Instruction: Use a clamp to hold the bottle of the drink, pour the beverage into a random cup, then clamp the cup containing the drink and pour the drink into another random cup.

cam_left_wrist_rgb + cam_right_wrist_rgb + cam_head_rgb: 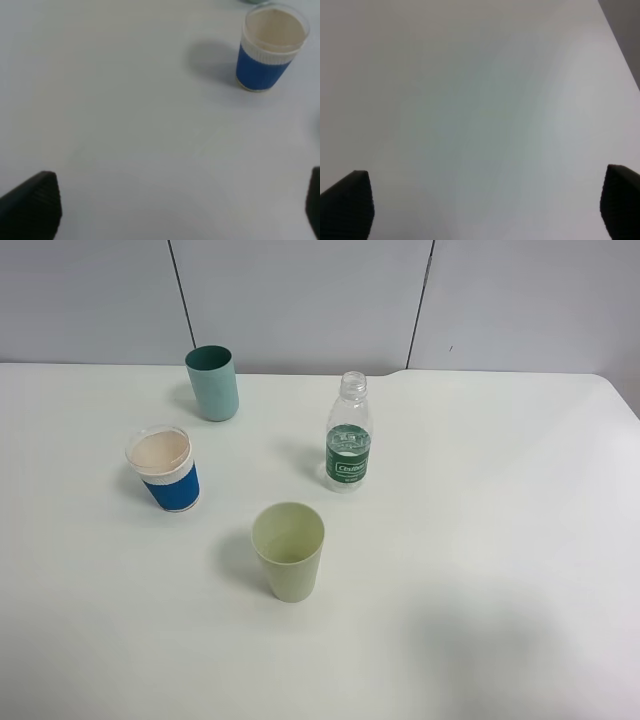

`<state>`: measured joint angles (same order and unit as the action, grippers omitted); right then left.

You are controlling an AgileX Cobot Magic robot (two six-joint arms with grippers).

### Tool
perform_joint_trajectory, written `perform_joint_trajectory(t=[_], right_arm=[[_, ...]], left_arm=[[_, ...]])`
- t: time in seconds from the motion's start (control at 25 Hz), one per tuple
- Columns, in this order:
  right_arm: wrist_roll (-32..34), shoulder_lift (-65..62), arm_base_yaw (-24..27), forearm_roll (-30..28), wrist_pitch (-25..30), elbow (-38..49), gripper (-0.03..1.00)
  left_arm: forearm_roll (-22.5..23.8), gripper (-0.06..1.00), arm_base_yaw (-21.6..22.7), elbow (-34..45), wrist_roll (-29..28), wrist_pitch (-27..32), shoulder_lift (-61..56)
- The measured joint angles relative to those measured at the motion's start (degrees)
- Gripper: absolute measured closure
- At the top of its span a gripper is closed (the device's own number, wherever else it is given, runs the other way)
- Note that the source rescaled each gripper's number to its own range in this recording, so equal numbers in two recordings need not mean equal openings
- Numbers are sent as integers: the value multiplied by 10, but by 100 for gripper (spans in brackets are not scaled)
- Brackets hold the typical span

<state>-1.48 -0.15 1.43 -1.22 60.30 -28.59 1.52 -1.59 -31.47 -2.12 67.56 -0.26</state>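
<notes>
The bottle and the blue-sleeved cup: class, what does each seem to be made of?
The bottle: likely clear glossy plastic, see-through and ribbed, with a green label. The blue-sleeved cup: probably paper, with a matte blue sleeve, white ribbed band and cream inside; its rim looks clear, perhaps plastic.

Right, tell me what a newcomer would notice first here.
Probably the blue-sleeved paper cup at the left of the white table, its colour the strongest there. Next the uncapped clear bottle with its green label, upright near the middle, with a pale green cup in front and a teal tumbler behind.
</notes>
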Motion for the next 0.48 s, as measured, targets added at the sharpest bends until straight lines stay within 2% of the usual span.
perform_joint_trajectory(t=[0.4, 0.48], right_arm=[[0, 0, 0, 0, 0, 0, 20], [0, 0, 0, 0, 0, 0, 20]], left_arm=[[0, -3, 0, 0, 0, -3, 0], [0, -3, 0, 4, 0, -33, 0]])
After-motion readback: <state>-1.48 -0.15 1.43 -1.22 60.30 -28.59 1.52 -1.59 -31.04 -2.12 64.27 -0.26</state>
